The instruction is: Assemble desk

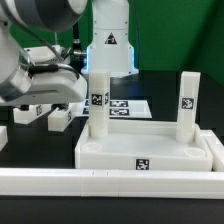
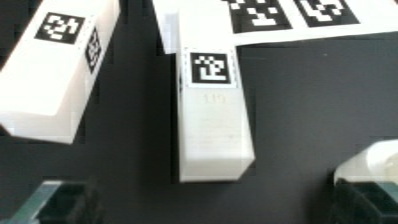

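Observation:
The white desk top (image 1: 120, 153) lies at the front, with two white legs standing upright in it, one at the exterior view's left (image 1: 98, 105) and one at its right (image 1: 188, 100). Two loose legs lie on the black table below my gripper (image 1: 45, 105). In the wrist view one tagged leg (image 2: 214, 115) lies straight ahead between my fingers, and another (image 2: 63, 75) lies tilted beside it. My gripper (image 2: 214, 210) is open and empty and hovers above the end of the middle leg, with dark fingertips (image 2: 63, 205) at the frame's corners.
The marker board (image 2: 285, 20) lies just beyond the loose legs and shows behind the desk top in the exterior view (image 1: 125, 105). A long white rail (image 1: 110, 182) edges the table's front. A white part (image 2: 374, 170) sits close to one finger.

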You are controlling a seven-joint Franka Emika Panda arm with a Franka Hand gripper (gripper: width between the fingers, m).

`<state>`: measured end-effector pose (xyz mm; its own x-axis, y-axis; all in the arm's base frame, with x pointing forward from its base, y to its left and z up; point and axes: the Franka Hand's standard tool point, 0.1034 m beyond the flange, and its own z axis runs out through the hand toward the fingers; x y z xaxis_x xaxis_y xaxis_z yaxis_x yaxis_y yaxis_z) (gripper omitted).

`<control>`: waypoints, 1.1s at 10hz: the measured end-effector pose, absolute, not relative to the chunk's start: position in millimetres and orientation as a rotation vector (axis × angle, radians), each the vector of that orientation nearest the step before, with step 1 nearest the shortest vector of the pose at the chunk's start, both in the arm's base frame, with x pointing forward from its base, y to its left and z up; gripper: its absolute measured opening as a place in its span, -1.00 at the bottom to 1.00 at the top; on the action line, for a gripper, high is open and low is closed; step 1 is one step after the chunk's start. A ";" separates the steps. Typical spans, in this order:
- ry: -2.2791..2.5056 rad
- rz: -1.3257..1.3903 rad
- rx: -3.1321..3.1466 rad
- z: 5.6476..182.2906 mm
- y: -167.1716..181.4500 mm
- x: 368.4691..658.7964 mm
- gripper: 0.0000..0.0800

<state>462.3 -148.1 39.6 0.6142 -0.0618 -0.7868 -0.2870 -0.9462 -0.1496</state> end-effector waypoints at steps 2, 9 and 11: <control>0.294 1.241 -2.586 31.4 -148.1 456.9 0.62; 0.292 1.264 -2.581 21.0 -142.6 450.2 0.62; 0.301 1.270 -2.582 20.2 -140.6 449.5 0.62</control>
